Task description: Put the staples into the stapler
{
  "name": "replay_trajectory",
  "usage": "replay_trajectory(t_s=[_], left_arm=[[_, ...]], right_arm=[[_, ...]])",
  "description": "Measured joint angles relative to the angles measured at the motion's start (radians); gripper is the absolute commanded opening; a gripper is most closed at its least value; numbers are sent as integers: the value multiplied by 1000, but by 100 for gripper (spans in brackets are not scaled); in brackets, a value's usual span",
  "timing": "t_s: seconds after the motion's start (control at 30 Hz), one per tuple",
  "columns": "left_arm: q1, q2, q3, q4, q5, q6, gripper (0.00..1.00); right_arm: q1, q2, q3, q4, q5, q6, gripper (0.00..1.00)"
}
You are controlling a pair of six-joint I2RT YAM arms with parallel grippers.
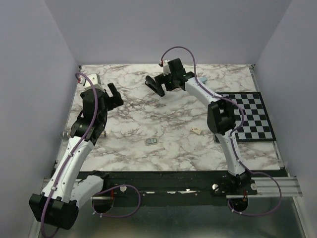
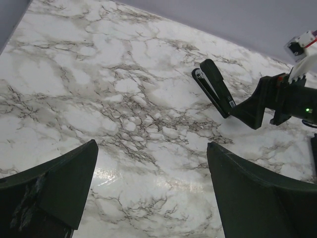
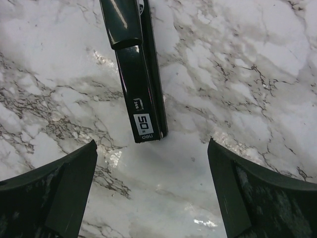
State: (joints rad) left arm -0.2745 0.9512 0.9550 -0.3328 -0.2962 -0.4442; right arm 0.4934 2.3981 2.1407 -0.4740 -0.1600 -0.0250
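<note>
– Toward the far middle of the table (image 1: 129,148), why is the stapler (image 3: 138,74) lying flat with nothing holding it?
– I read it as an approach. The right end effector (image 3: 152,144) hangs just short of the stapler's labelled end. Its fingers are spread wide and nothing is between them, so a grip could close across the narrow body.
– And the left end effector (image 2: 152,146)?
– Equally wide and empty, over bare marble to the left and facing the stapler. My guess is that it is placed to steady or open the stapler.
– Is the stapler open?
– Hard to tell. The left wrist view shows a slight gap with a silvery glint at one end, but the top is not swung up.
– Where are the staples (image 1: 151,142)?
– A small grey strip on the marble nearer the arm bases, between the two arms and well apart from the stapler. A pale scrap (image 1: 196,130) lies to their right, near the checkered mat (image 1: 252,116). Loading looks not yet begun, and the channel likely needs exposing first.
</note>
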Motion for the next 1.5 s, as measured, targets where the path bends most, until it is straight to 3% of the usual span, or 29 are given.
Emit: replay_trajectory(t_s=[0.23,0.4,0.5,0.77,0.93,1.07,1.27,1.43,1.5], left_arm=[[65,-20,-2,39,73,-1,99],[74,-19,-2,41,105,-1,99],[81,-19,-4,44,117,-1,99],[93,-19,-10,57,145,-2,99],[97,-9,-19,64,164,-9,99],[97,28,-19,70,193,-15,98],[86,100,-19,75,233,-40,99],[2,188,-2,56,199,-70,99],[-53,242,34,45,155,-89,99]], right_arm=[[26,153,194,-121,10,-48,94],[33,182,254,-159,9,-61,73],[35,182,266,-167,3,-68,67],[39,183,280,-185,-47,-47,61],[39,152,192,-155,-129,-24,53],[40,32,-56,-81,-201,-3,52],[30,-292,-455,107,-168,92,64],[-44,-523,-659,273,-8,223,93],[-80,-601,-764,327,52,280,100]])
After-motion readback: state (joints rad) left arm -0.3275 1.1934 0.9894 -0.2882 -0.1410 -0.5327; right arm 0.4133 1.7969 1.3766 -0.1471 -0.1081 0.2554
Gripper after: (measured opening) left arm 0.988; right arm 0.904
